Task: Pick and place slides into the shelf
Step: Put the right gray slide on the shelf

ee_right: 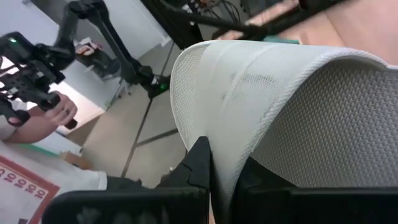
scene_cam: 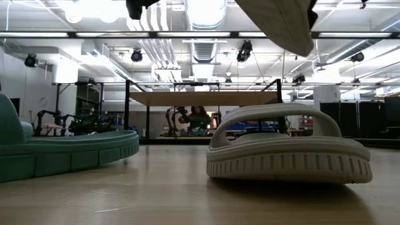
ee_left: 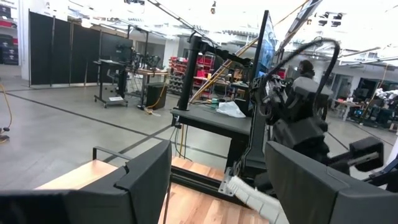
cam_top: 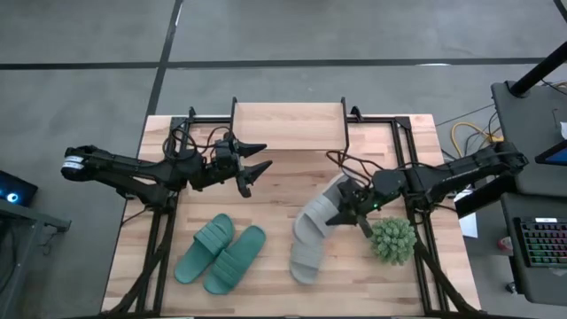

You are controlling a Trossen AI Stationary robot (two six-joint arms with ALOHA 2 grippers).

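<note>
The right gripper (cam_top: pixel 347 209) is clamped on a pale slide (cam_top: pixel 321 215), lifted just right of the table's (cam_top: pixel 275 168) middle; the left gripper (cam_top: pixel 255 166) gapes wide, holding nothing.

The shelf (cam_top: pixel 288 124) stands at the table's (cam_top: pixel 159 151) far edge, with bare wood in front of it. The left gripper (cam_top: pixel 257 167) hangs before its left corner, and the lifted grey slide (cam_top: pixel 332 199) before its right. Nearer, the green pair (cam_top: pixel 220 252), the other grey slide (cam_top: pixel 307 252) and the plant ball (cam_top: pixel 392 239) take up the front.

The only lettering in any view is a row of small dark-red characters on a white sheet with a red border (ee_right: pixel 18 180) at the edge of the right wrist view, too small and blurred to read.
</note>
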